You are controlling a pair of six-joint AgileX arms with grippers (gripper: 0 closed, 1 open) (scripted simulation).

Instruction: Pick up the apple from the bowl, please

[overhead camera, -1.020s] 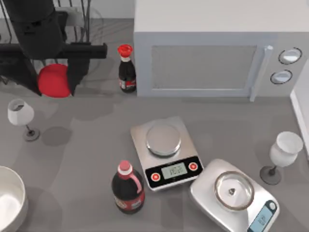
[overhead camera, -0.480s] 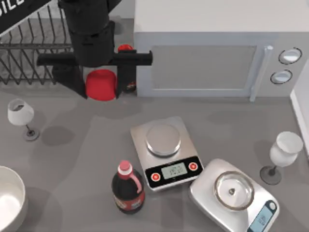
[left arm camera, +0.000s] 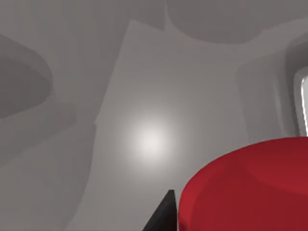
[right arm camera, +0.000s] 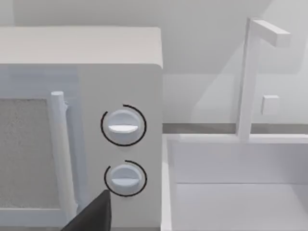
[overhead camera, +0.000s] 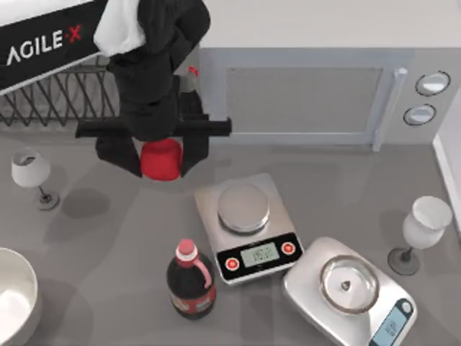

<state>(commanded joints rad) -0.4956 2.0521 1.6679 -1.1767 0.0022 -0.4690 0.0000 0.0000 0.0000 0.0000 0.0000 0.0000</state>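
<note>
Apple (overhead camera: 160,158) well apart from bowl (overhead camera: 21,281), behind scale (overhead camera: 247,227).

A black AgileX arm fills the upper left of the top view, its long link printed with the white lettering "AGILE·X" and a white shell section showing beside the dark, rounded wrist housing. Below it, the left claw (overhead camera: 161,159) consists of a flat black crossbar running left to right, with two broad matte-black fingers (overhead camera: 117,153) angling down from it. In the left wrist view, a pointed black fingertip (left arm camera: 164,215) juts up at the lower edge. A dark angular finger (right arm camera: 94,215) sits at the bottom left of the right wrist view.
</note>
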